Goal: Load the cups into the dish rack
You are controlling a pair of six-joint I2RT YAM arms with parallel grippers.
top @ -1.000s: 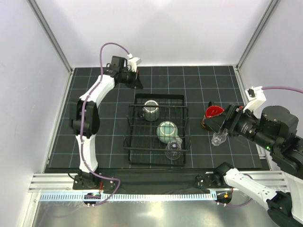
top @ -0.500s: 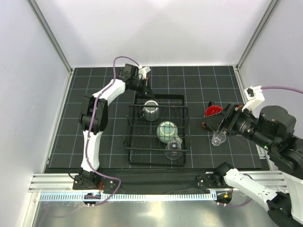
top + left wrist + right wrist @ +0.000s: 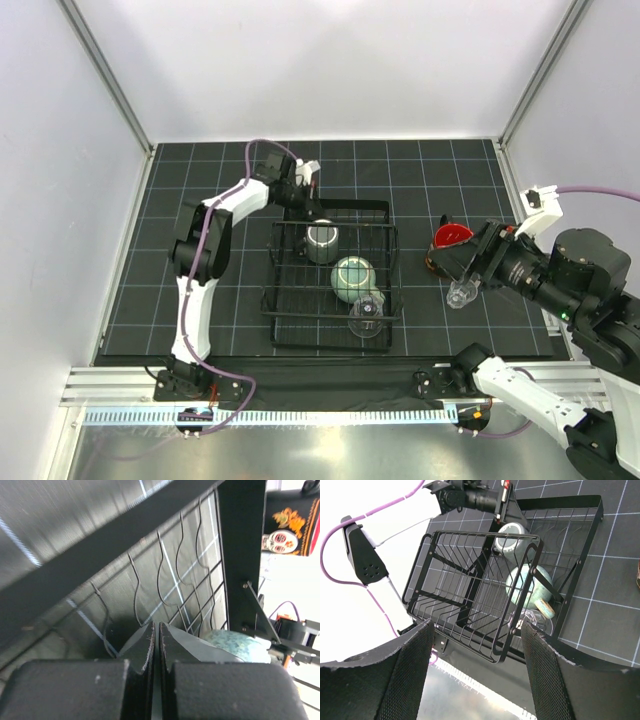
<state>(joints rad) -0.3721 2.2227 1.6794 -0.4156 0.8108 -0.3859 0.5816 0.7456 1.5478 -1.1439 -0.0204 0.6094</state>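
Observation:
The black wire dish rack (image 3: 275, 262) holds the dark grey-green mug (image 3: 321, 240), the speckled pale-green mug (image 3: 352, 277) and a clear glass (image 3: 367, 313). The dark cup with the red inside (image 3: 450, 239) and the second clear glass (image 3: 462, 294) stand right of the rack. My left gripper (image 3: 308, 190) is shut and empty at the rack's far-left corner; its tips (image 3: 156, 630) point into the rack wires (image 3: 170, 575). My right gripper (image 3: 462, 266) is open and empty high above the red cup and the glass; its view (image 3: 476, 625) faces the rack (image 3: 445, 575).
The left wrist view shows the skull print cup (image 3: 285, 530) beyond the rack and the pale-green mug (image 3: 235, 645) close by. White walls enclose the black gridded mat (image 3: 200, 250). A metal rail (image 3: 300, 385) runs along the near edge.
My left gripper has moved right and nearer, from the mat's far-left area to the rack's far-left corner. The right arm and the other cups have not moved; the dark grey-green mug has shifted slightly nearer in the rack.

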